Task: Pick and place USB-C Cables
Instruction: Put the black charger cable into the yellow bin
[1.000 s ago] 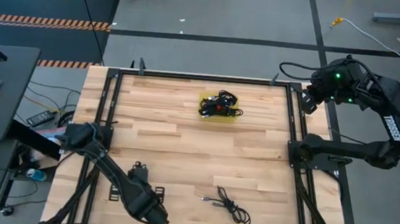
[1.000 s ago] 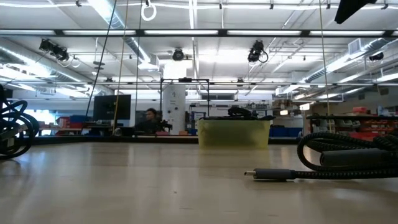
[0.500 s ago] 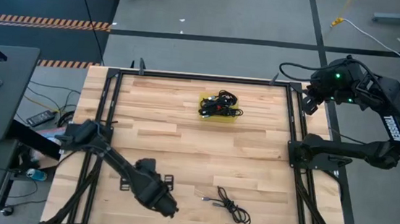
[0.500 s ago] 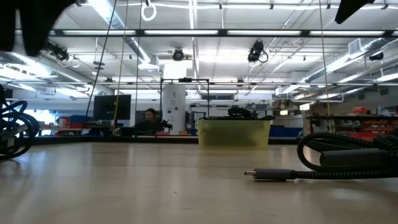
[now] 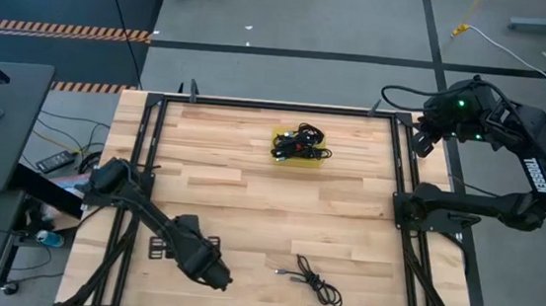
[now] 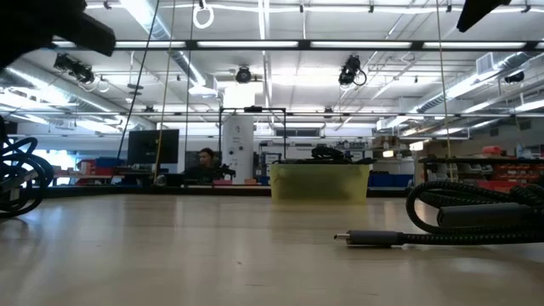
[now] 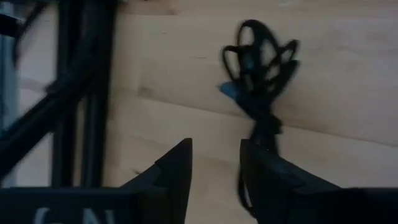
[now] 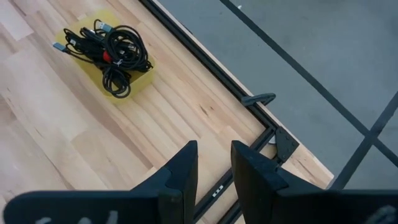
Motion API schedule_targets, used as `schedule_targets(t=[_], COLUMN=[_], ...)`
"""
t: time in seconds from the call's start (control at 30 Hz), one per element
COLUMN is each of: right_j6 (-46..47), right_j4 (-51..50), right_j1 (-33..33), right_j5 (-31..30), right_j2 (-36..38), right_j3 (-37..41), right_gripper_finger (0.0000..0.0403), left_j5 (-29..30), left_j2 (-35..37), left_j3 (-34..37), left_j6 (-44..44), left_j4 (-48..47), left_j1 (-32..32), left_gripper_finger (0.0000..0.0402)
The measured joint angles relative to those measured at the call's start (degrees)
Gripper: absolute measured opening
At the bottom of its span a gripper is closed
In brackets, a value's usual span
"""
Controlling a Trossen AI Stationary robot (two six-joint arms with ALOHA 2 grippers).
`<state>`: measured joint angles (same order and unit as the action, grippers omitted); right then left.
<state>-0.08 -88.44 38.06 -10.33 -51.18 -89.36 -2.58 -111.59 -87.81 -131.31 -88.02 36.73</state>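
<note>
A yellow tray (image 5: 301, 146) on the far middle of the table carries a pile of black USB-C cables with red bands (image 8: 115, 46). One loose cable (image 5: 313, 280) lies near the near edge, and its plug (image 6: 370, 240) shows in the low view. Another black coil (image 7: 258, 59) lies flat on the wood at the near left (image 6: 17, 174). My left gripper (image 7: 214, 149) hovers over that coil, open, with the coil just beyond its fingertips. My right gripper (image 8: 214, 149) waits open above the table's far right corner (image 5: 421, 138). My left gripper: the coil's tail cord (image 7: 267, 127) runs back to one fingertip (image 7: 261, 165) in the left wrist view. I cannot tell whether the two touch. The coil lies on the table.
A black metal frame (image 5: 143, 162) rims the table, and its rails (image 7: 81, 124) run close beside the left gripper. Bare wood lies between the tray and the near cables. Desks and a person sit far off in the room behind.
My left arm has swung away from the near edge, first toward the right, then back toward the left, and now stands over the near-left coil. Its dark shape has come into the low view's top left. The cables and the right arm have kept still.
</note>
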Motion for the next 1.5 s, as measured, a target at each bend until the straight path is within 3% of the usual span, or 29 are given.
schedule_targets(t=[0.4,1.5], right_j6=[0.07,-0.07], right_j4=[0.28,0.48], right_j1=[0.00,0.00], right_j5=[0.00,0.02], right_j2=[-0.01,-0.02], right_j3=[0.00,0.00], right_gripper_finger=[0.0102,0.0102], left_j5=[1.83,3.64], left_j2=[-0.03,-11.37], left_j3=[0.09,0.13], left_j6=[0.37,0.62], left_j4=[2.80,7.50], left_j1=[-0.09,-1.27], left_gripper_finger=[0.0231,0.0230])
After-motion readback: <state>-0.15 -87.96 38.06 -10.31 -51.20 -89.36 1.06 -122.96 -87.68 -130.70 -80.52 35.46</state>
